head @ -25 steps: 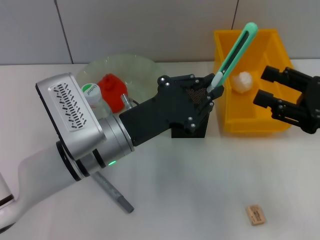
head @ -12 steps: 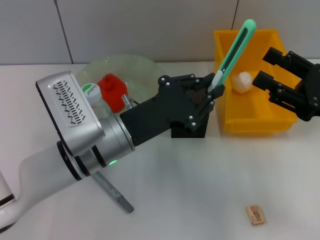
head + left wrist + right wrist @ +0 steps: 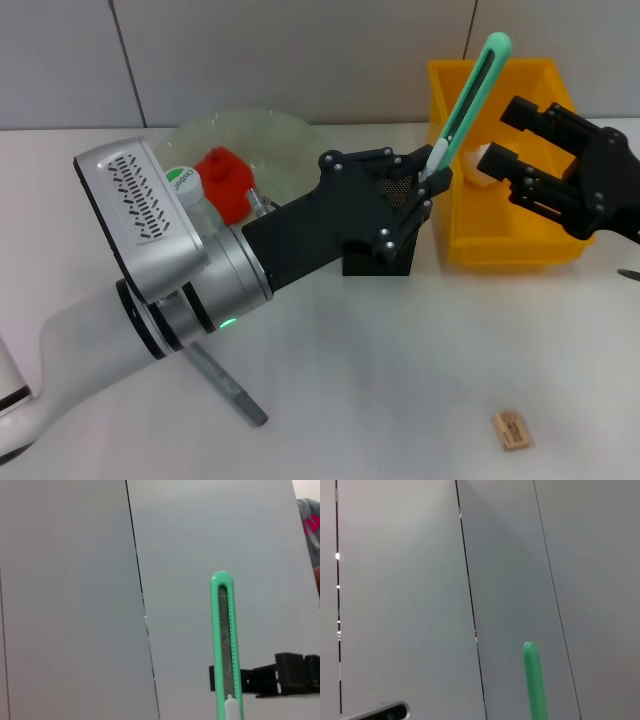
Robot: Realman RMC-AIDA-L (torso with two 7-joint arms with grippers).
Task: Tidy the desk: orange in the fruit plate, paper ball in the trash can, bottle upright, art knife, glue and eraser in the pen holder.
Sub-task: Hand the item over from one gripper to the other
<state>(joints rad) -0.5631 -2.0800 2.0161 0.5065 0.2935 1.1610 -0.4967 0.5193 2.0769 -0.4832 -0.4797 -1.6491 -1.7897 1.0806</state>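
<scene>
Green knife (image 3: 466, 100) stands tilted in the left gripper (image 3: 428, 182) – clamped over the black holder (image 3: 385, 250); right gripper (image 3: 508, 140) spread wide above the yellow bin (image 3: 520, 225).

your white bench (image 3: 400, 380) carries a clear glass plate (image 3: 285, 150), a black mesh holder (image 3: 385, 262), a yellow plastic bin (image 3: 500, 245), a grey stick (image 3: 230, 390) and a tan eraser (image 3: 511, 430).
</scene>
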